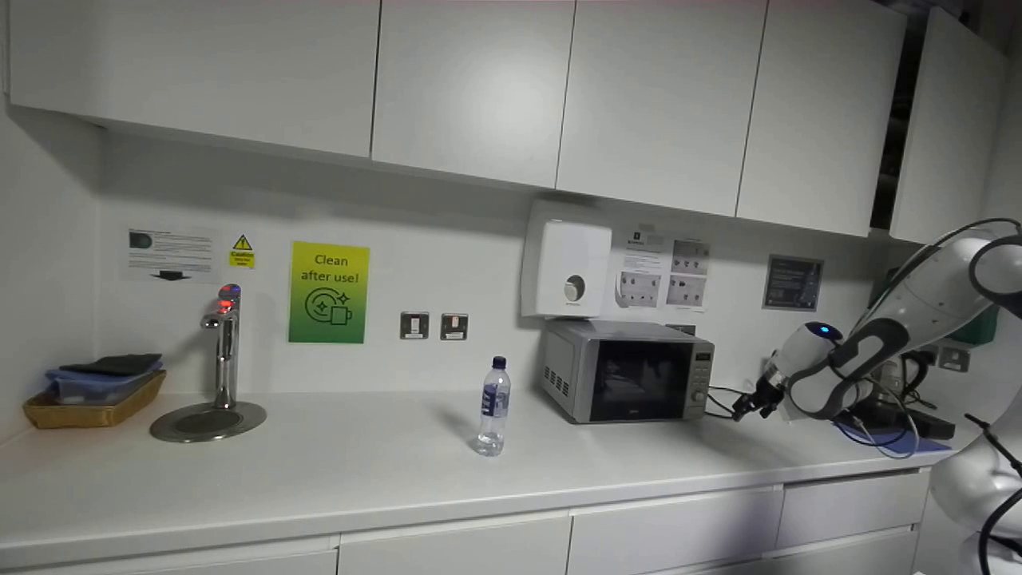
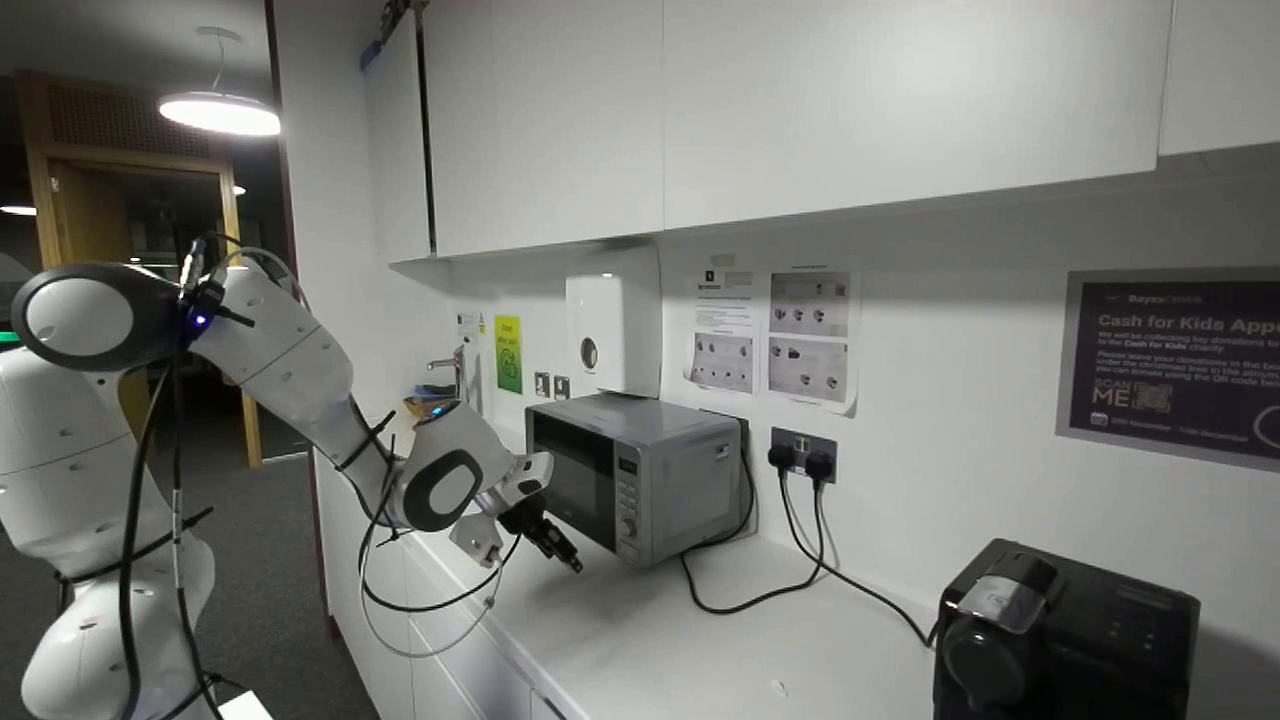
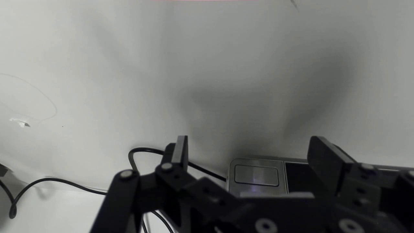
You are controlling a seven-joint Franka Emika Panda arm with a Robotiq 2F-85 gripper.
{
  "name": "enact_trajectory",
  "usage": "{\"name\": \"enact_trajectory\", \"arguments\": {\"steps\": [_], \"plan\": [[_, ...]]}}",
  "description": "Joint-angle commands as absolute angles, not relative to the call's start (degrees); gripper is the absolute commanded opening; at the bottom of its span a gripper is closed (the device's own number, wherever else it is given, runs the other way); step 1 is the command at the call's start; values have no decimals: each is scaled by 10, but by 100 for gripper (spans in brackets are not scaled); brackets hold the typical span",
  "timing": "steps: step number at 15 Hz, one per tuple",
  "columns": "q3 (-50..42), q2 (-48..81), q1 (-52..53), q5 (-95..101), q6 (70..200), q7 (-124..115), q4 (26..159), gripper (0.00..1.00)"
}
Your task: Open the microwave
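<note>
The silver-grey microwave shows in both exterior views (image 1: pixel 643 379) (image 2: pixel 690 490), on the white counter against the wall. Its dark glass door is shut, with the control panel beside it. My gripper is in front of the control-panel end, low over the counter and apart from the microwave in an exterior view (image 2: pixel 560 555); it also shows in an exterior view (image 1: pixel 752 406). In the wrist view the gripper (image 3: pixel 249 142) is open with nothing between its fingers. There the panel's rectangular button (image 3: pixel 256 175) shows between the fingers; the rest of the microwave (image 3: pixel 281 161) is mostly hidden behind the gripper.
A water bottle (image 1: pixel 493 415) stands on the counter (image 1: pixel 359 479) near the microwave's far side. Black cables (image 2: pixel 740 605) lie beside the microwave. A black appliance (image 2: pixel 1060 640) stands further along. A white wall unit (image 1: pixel 565 263) and cupboards (image 1: pixel 663 104) hang above.
</note>
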State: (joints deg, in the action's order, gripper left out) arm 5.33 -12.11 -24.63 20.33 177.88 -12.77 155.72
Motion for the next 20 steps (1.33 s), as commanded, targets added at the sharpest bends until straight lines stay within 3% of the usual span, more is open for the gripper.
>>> {"name": "enact_trajectory", "arguments": {"steps": [1, 18, 20], "plan": [[68, -113, -264, 220, 1801, -135, 1545, 100], [64, -119, -248, 197, 1768, -128, 1546, 100], [65, -128, -286, 227, 1779, -129, 1546, 100]]}}
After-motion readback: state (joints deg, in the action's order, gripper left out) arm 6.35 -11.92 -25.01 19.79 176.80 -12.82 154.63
